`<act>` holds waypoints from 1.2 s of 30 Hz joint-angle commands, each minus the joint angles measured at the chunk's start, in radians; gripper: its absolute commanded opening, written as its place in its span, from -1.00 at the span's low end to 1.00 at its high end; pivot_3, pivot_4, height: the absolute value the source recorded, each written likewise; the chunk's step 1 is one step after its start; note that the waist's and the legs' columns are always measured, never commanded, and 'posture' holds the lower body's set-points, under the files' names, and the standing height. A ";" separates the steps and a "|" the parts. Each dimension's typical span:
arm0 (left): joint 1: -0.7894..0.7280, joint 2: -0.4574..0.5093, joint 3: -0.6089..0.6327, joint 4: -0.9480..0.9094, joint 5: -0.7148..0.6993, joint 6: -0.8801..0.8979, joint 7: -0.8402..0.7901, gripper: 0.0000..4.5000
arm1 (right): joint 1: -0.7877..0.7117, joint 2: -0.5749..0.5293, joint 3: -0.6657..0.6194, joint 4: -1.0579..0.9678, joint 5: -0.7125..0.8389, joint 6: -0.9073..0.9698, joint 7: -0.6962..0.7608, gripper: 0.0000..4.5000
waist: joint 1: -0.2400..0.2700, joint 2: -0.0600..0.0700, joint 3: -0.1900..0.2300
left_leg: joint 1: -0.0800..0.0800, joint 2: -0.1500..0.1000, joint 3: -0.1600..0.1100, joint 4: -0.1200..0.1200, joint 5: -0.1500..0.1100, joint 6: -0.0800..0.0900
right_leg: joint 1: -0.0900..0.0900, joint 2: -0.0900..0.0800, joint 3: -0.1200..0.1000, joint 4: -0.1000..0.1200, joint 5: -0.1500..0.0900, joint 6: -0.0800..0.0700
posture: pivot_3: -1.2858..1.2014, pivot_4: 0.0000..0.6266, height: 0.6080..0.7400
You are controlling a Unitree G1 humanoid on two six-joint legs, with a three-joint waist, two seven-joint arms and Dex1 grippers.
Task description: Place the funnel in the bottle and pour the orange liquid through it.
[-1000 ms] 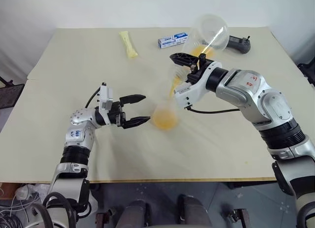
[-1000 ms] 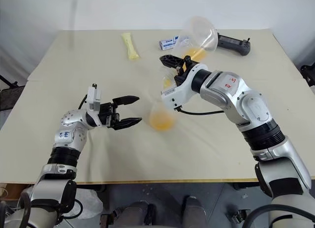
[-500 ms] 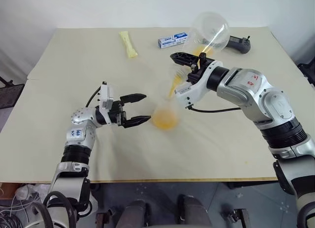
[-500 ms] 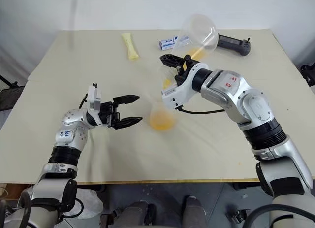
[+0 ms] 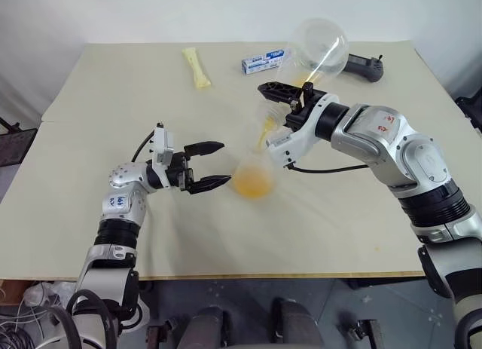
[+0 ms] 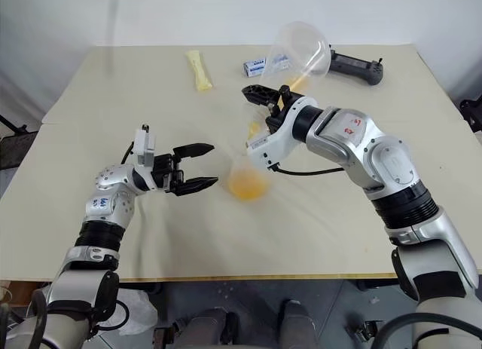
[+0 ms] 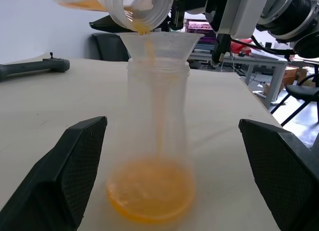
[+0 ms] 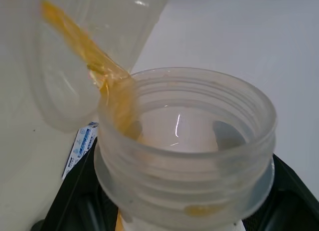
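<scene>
The left tool (image 5: pixel 213 166) stands spread, empty, just beside the bottle (image 7: pixel 157 141), not touching it. The bottle rests on the table (image 5: pixel 113 100) with the funnel (image 7: pixel 160 44) seated in its neck. Beyond, the right tool (image 5: pixel 290 100) is pressed onto the neck of the round vessel (image 5: pixel 320 47), tilted above the funnel. Pouring is under way: the orange liquid (image 7: pixel 149 193) pools in the bottle. Next: hold the tilt until the vessel drains.

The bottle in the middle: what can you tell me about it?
The bottle is clear, plastic-looking, with a wide base and a narrower ribbed neck. It stands upright on the table between the open left gripper's fingers, untouched by them. A clear funnel sits in its mouth; orange liquid streams down and pools at the bottom.
</scene>
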 commanded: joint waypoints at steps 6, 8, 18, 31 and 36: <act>-0.023 -0.006 0.009 -0.005 -0.001 -0.010 -0.013 1.00 | -0.043 -0.015 -0.049 -0.045 -0.017 -0.016 -0.035 0.10 | 0.000 0.000 0.000 | 0.000 0.000 0.000 0.000 0.000 0.000 | 0.000 0.000 0.000 0.000 0.000 0.000 | 0.03 -0.52 1.00; -0.024 -0.006 0.009 -0.004 0.000 -0.009 -0.013 1.00 | -0.045 -0.015 -0.050 -0.044 -0.022 -0.017 -0.041 0.10 | 0.000 0.000 0.000 | 0.000 0.000 0.000 0.000 0.000 0.000 | 0.000 0.000 0.000 0.000 0.000 0.000 | 0.03 -0.52 1.00; -0.026 -0.007 0.008 -0.003 0.003 -0.008 -0.011 1.00 | -0.065 -0.023 -0.048 -0.018 -0.043 -0.043 -0.078 0.10 | 0.000 0.000 0.000 | 0.000 0.000 0.000 0.000 0.000 0.000 | 0.000 0.000 0.000 0.000 0.000 0.000 | 0.03 -0.52 1.00; -0.034 -0.010 0.010 0.006 0.005 -0.011 -0.005 1.00 | -0.075 -0.029 -0.045 0.000 -0.057 -0.068 -0.111 0.10 | 0.000 0.000 0.000 | 0.000 0.000 0.000 0.000 0.000 0.000 | 0.000 0.000 0.000 0.000 0.000 0.000 | 0.03 -0.52 1.00; -0.037 -0.011 0.010 0.009 0.005 -0.014 -0.005 1.00 | -0.075 -0.035 -0.044 0.008 -0.062 -0.082 -0.119 0.10 | 0.000 0.000 0.000 | 0.000 0.000 0.000 0.000 0.000 0.000 | 0.000 0.000 0.000 0.000 0.000 0.000 | 0.03 -0.52 1.00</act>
